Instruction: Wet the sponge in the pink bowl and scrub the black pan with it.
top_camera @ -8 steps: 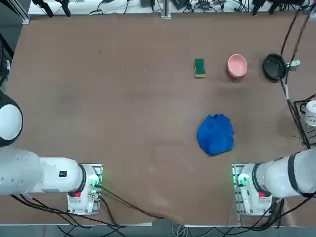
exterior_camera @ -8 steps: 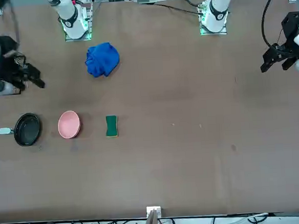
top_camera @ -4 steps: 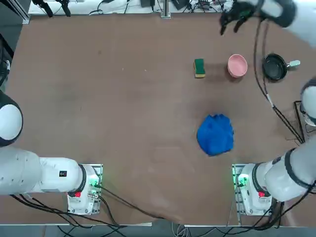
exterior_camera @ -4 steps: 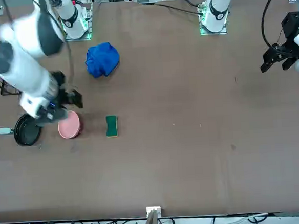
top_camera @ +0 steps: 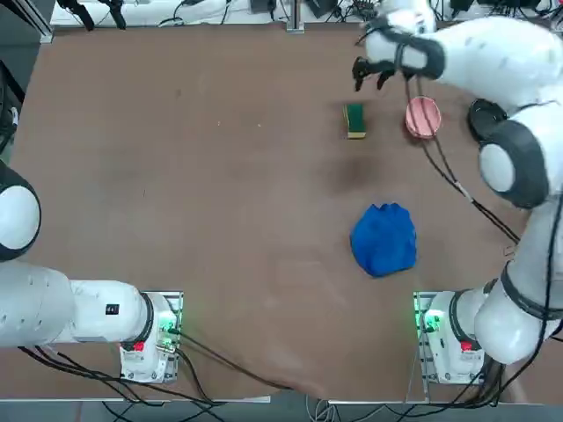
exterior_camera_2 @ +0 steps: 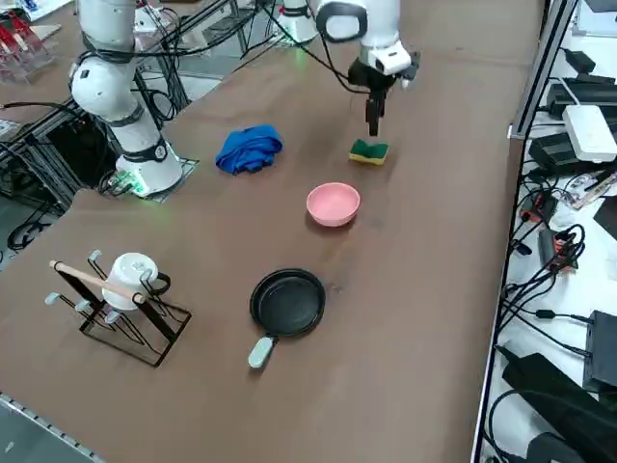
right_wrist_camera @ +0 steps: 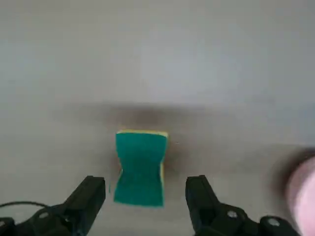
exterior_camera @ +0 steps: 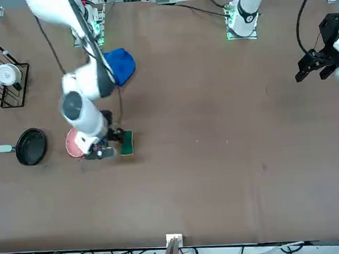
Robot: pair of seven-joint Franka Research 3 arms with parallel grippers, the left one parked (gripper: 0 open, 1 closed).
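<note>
Wrist view shows the right gripper (right_wrist_camera: 145,196) with its fingers (right_wrist_camera: 88,194) spread wide and empty, the green sponge (right_wrist_camera: 140,167) lying flat on the tabletop (right_wrist_camera: 157,59) between and just past the tips, not touched by either one. Seen from the right side, the gripper (exterior_camera_2: 373,123) hangs above the sponge (exterior_camera_2: 368,150), pointing down, with a gap between the tips and the sponge. From overhead the gripper (top_camera: 373,74) sits over the far part of the tabletop (top_camera: 176,176), with the sponge (top_camera: 354,120) just beside it and the bowl (top_camera: 423,117) near the sponge, on the robot's right. The pan (top_camera: 482,119) is partly hidden by the arm in that view; the side view shows it clearly, the pan (exterior_camera_2: 287,302) well apart from the sponge, beyond the bowl (exterior_camera_2: 333,204), its pale handle stub pointing away from the bowl. A crumpled blue cloth (top_camera: 384,239) lies nearer the robot's base. A wire rack (exterior_camera_2: 120,313) holding a white cup stands at the tabletop's right edge.
</note>
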